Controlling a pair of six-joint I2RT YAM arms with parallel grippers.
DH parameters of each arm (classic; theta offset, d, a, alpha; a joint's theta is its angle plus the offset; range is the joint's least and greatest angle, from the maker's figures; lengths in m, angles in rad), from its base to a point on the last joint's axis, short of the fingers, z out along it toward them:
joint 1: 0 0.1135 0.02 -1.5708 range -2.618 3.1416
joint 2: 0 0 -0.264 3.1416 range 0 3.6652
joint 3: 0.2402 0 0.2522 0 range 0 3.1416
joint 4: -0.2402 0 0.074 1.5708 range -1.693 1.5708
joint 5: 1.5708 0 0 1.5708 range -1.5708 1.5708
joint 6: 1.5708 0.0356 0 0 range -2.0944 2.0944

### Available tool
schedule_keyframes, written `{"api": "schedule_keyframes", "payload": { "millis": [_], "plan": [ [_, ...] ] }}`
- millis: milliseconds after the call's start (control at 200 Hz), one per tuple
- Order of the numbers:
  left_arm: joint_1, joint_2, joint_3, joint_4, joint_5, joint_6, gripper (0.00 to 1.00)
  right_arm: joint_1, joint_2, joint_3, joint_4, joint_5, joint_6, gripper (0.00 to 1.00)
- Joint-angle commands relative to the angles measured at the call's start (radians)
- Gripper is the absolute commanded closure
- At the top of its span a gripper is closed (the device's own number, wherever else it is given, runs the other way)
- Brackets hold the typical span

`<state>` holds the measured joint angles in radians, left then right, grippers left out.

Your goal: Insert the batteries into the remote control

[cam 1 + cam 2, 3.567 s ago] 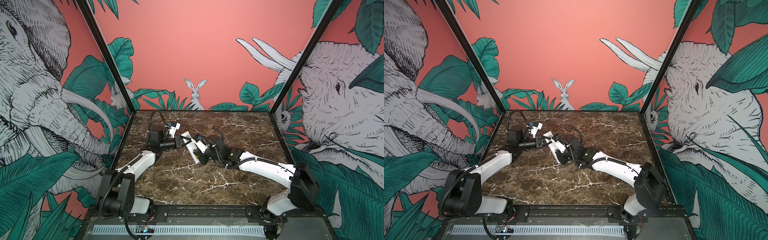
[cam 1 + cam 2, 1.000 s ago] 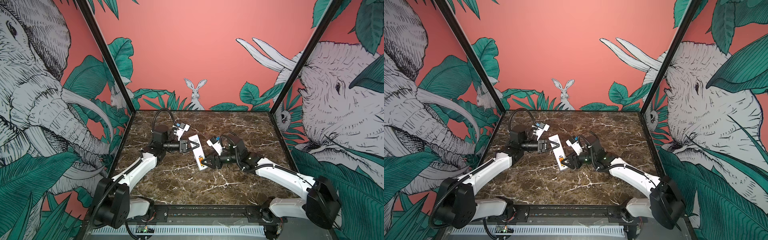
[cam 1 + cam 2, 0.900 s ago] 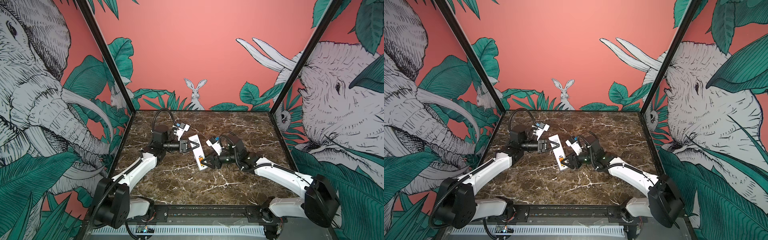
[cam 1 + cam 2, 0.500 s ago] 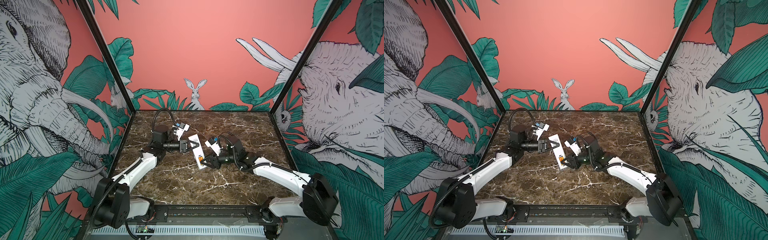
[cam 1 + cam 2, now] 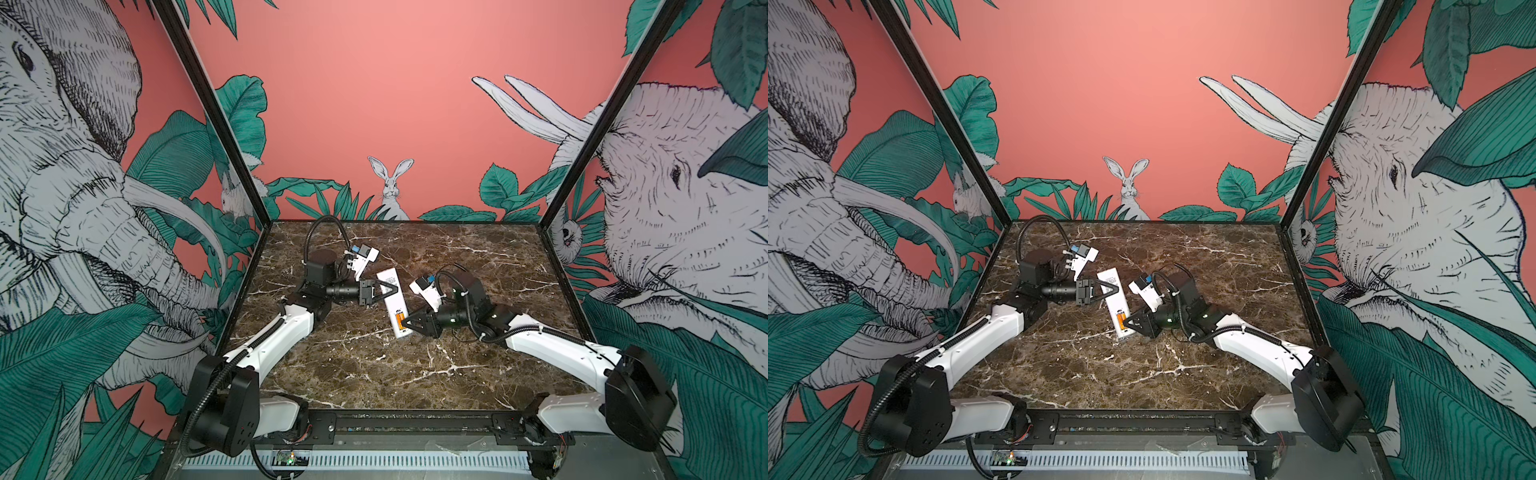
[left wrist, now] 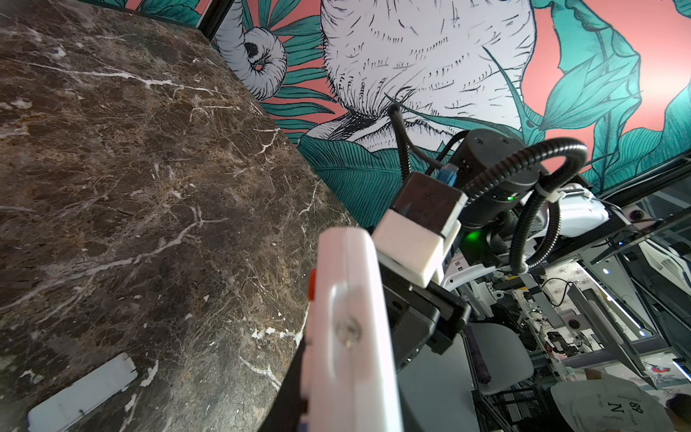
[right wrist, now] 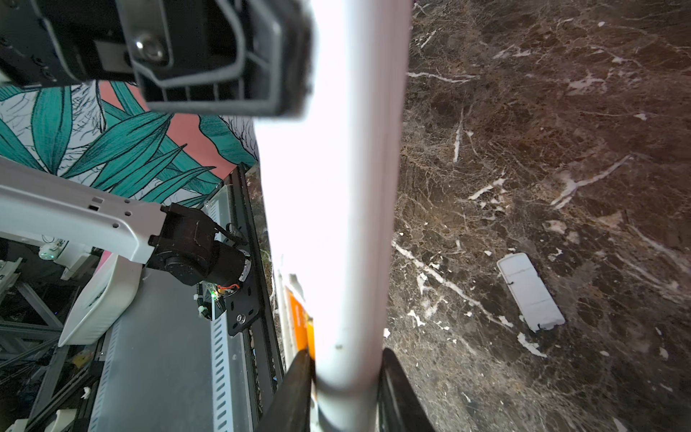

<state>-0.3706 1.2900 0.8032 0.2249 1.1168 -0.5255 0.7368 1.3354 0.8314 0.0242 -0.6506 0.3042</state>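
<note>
**Two arms, one remote.** The remote control (image 5: 392,305) appeared lifted off the desk (image 5: 374,374) and was pinched at both ends. The left gripper (image 5: 388,287), reaching in from 9 o'clock, was clamped on the half toward 12 o'clock. The right gripper (image 5: 406,323), reaching in from 3 o'clock, was closed on the end toward 6 o'clock. In both top views the long axis ran roughly from 12 to 6 o'clock, crosswise to both grippers.

An orange strip of the batteries (image 5: 399,320) showed in the open bay at the 6 o'clock end, right at the right gripper's tips and apart from the left gripper. How many cells sat there could not be told. In the right wrist view one finger (image 7: 295,392) lay against the battery side, its partner on the opposite face. The white cover (image 7: 531,291) lay flat on the desk, apart from both arms. Pressing the cells home looked like work for the nearer right arm, with the left as brace.
</note>
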Motion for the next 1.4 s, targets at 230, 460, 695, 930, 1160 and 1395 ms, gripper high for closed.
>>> {"api": "schedule_keyframes", "payload": {
  "millis": [230, 460, 695, 930, 1160, 1395],
  "plan": [
    [-0.005, -0.032, 0.086, -0.117, 0.013, 0.067, 1.0, -0.023, 0.009, -0.007, -0.058, 0.117, -0.017, 0.74],
    [0.006, -0.034, 0.107, -0.245, -0.091, 0.141, 1.0, -0.033, -0.024, -0.019, -0.064, 0.121, -0.037, 0.61],
    [0.115, -0.082, 0.087, -0.399, -0.335, 0.182, 1.0, -0.033, -0.024, -0.046, -0.059, 0.162, -0.054, 0.47],
    [0.18, -0.165, 0.052, -0.499, -0.486, 0.222, 1.0, -0.03, 0.101, -0.007, -0.089, 0.264, -0.057, 0.45],
    [0.186, -0.185, 0.031, -0.557, -0.537, 0.247, 1.0, 0.003, 0.287, 0.107, -0.144, 0.368, -0.061, 0.47],
    [0.193, -0.209, 0.018, -0.59, -0.554, 0.271, 1.0, 0.017, 0.427, 0.221, -0.201, 0.431, -0.044, 0.49]
  ]
}}
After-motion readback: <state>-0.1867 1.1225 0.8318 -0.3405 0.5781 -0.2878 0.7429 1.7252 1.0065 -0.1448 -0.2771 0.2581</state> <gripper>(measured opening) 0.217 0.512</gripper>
